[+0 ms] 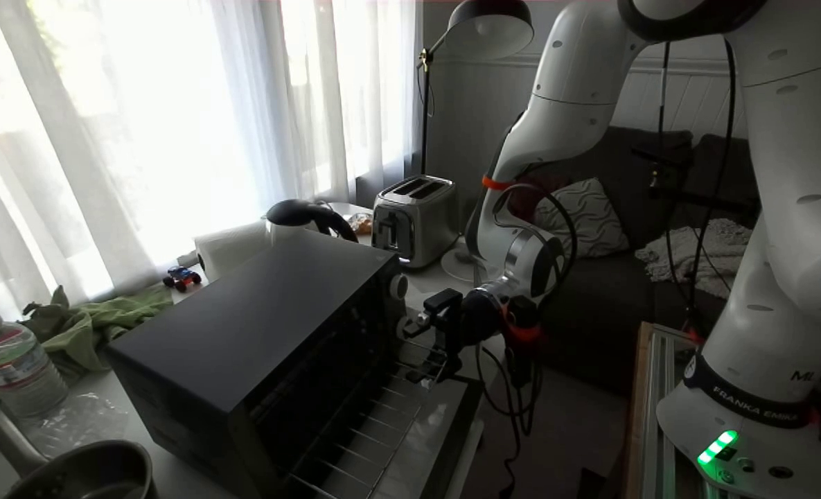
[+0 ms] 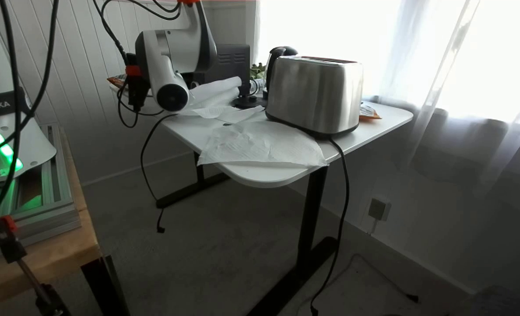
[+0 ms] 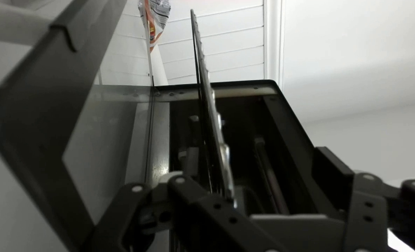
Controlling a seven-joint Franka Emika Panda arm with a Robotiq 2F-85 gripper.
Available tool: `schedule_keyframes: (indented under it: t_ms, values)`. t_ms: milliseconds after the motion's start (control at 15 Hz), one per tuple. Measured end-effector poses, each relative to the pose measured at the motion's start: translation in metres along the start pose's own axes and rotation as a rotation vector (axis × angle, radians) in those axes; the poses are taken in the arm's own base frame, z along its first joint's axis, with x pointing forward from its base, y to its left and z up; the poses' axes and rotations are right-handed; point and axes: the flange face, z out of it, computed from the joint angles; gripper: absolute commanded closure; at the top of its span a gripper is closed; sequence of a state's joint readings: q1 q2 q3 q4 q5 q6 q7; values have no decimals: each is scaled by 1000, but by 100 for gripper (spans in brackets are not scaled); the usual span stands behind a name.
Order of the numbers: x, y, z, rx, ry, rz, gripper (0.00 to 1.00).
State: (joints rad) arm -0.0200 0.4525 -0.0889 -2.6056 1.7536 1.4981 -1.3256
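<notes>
A dark toaster oven (image 1: 265, 305) stands on the white table with its door (image 1: 445, 430) folded down. A wire rack (image 1: 375, 430) sticks out over the door. My gripper (image 1: 418, 352) is open and empty, in front of the oven opening near the knob end. In the wrist view, the gripper (image 3: 263, 168) has its fingers wide apart. The rack (image 3: 211, 105) shows edge-on between them, nearer the left finger; I cannot tell whether they touch. The door (image 3: 39, 115) lies left of the dark oven interior (image 3: 242, 126). In an exterior view the arm hides the gripper, and the oven (image 2: 231, 66) shows behind.
A silver toaster (image 1: 417, 218) and a black kettle handle (image 1: 313, 215) stand behind the oven. A pot (image 1: 84, 471), a water bottle (image 1: 15, 367), a green cloth (image 1: 105, 326) and a toy truck (image 1: 182, 278) are beside it. White paper (image 2: 260, 142) covers the table (image 2: 264, 175) corner.
</notes>
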Motion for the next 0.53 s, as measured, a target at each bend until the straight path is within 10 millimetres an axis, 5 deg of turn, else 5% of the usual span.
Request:
schedule_keyframes:
  t_ms: [533]
  values:
    - [7,-11,-12,-64,24,-4,0]
